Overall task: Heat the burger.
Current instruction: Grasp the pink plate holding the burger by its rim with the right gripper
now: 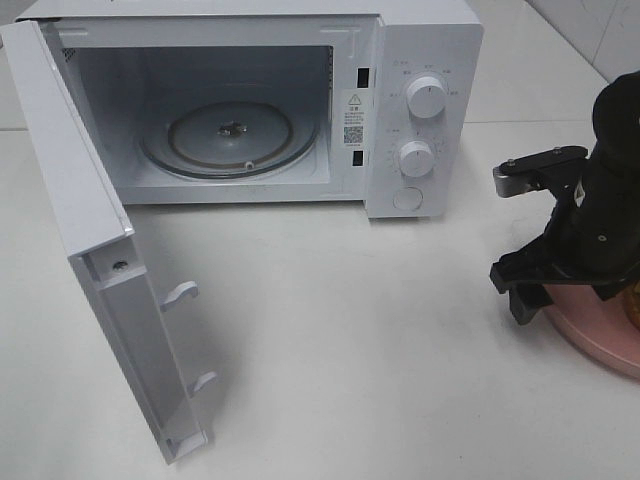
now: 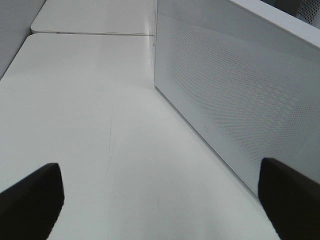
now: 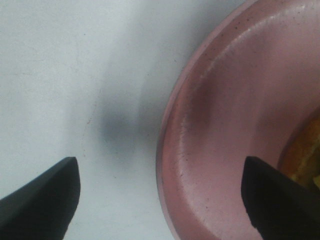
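The burger shows only as a golden-brown sliver at the right edge of the exterior view [image 1: 633, 305] and of the right wrist view [image 3: 304, 160]. It sits on a round pink plate [image 1: 600, 345]. My right gripper [image 1: 540, 290] is open and low over the plate's left rim [image 3: 225, 125]. One finger [image 3: 40, 200] is over the table outside the rim, the other [image 3: 280, 200] over the plate's inside; I cannot tell whether either touches it. My left gripper [image 2: 160, 200] is open and empty above the table; it is out of the exterior view.
A white microwave [image 1: 420, 60] stands at the back. Its door [image 1: 90, 230] is swung wide open to the front left. A glass turntable [image 1: 230, 135] lies inside. The door's perforated outer face [image 2: 235, 100] is close beside my left gripper.
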`<state>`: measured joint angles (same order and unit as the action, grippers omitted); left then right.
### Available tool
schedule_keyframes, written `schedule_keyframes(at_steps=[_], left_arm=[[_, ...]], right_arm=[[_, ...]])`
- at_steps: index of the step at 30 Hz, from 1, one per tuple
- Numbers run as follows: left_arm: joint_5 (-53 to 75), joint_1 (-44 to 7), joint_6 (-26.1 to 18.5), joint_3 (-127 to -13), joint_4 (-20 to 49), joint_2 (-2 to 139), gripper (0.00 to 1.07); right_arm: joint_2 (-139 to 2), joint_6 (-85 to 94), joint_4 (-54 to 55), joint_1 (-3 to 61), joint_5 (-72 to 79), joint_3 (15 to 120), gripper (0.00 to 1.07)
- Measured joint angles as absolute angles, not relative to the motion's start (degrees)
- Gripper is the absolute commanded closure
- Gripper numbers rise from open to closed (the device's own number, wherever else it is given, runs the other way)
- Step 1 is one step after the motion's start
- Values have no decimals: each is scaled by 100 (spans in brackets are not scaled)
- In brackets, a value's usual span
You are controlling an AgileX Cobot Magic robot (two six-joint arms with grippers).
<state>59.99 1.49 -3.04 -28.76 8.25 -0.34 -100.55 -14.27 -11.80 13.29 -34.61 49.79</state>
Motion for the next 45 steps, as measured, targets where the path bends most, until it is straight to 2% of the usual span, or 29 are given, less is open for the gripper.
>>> schedule_keyframes(at_steps=[33, 38, 39, 40, 41, 42, 43, 44, 45], left_arm=[[5999, 149, -304, -2876, 825, -34, 9], [5999, 149, -304, -2876, 825, -34, 9], [5999, 149, -304, -2876, 825, -34, 9], [5999, 149, -304, -2876, 825, -34, 9], [5999, 149, -304, -2876, 825, -34, 9], [5999, 149, -304, -2876, 825, -34, 9], [5999, 149, -304, -2876, 825, -34, 9], [5999, 149, -304, -2876, 825, -34, 9], [5999, 149, -304, -2876, 825, -34, 9]], right_arm=[[-10783, -1008, -911, 1031, -2773, 5002, 29], [-10795, -985, -905, 1031, -2773, 5019, 42], [-10795, -985, -911, 1031, -2773, 5025, 52], [-10795, -985, -911, 1031, -2773, 5025, 52], [-10795, -991, -934, 1031, -2767, 5025, 63], [-10795, -991, -945, 1031, -2767, 5025, 69], [-10795, -991, -945, 1031, -2767, 5025, 69], [-10795, -991, -974, 1031, -2773, 5025, 82], [-10795, -991, -974, 1031, -2773, 5025, 82]])
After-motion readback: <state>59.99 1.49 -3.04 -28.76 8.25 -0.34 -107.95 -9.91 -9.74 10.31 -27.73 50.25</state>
